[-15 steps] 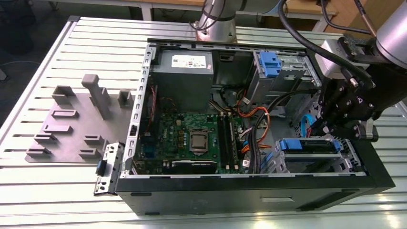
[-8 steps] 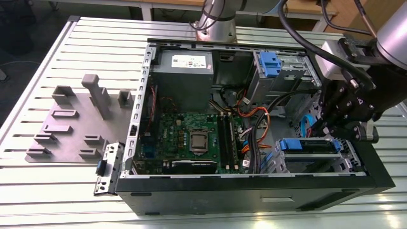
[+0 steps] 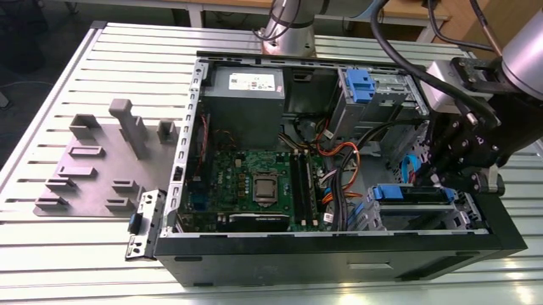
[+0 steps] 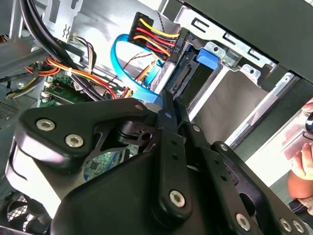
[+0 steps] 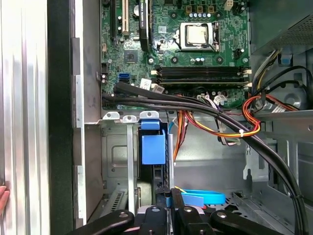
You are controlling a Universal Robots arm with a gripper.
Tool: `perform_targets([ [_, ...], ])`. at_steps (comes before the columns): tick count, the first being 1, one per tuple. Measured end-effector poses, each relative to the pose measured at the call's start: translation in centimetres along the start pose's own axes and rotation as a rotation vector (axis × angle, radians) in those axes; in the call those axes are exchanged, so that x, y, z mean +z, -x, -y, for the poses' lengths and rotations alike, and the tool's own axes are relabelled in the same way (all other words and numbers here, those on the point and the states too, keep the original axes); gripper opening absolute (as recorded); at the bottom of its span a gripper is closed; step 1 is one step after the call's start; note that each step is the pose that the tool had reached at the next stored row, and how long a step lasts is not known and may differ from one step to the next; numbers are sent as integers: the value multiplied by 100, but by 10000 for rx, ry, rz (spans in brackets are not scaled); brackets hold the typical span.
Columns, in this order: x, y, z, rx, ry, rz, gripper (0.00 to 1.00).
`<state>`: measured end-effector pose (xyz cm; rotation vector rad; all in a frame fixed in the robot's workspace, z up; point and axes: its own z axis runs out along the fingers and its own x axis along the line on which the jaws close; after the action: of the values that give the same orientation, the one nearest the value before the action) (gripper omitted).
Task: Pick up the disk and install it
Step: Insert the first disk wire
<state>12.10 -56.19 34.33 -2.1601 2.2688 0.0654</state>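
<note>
Exterior view: set high and off the arm, looking steeply down on the slatted bench (image 3: 51, 254) and the open computer case (image 3: 339, 251), whole case in frame, arm base at far edge, middle distance.

First wrist view: riding the arm, looking straight down into the case from close, motherboard (image 5: 181, 49) at far end of frame, drive bay (image 5: 117, 152) nearer, gripper (image 5: 168, 198) at frame edge.

Second wrist view: very close, tilted, looking past gripper (image 4: 171, 105) linkage toward the drive bay (image 4: 230, 107) and cables.

Shared across all three: drive bay corner of the case (image 3: 416, 203), cable bundle, gripper (image 3: 441, 181).
</note>
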Motion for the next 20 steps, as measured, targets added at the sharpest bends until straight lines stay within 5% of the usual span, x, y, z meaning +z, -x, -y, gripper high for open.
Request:
perform_targets([
  [20, 52, -32, 17, 1, 0, 0, 16],
])
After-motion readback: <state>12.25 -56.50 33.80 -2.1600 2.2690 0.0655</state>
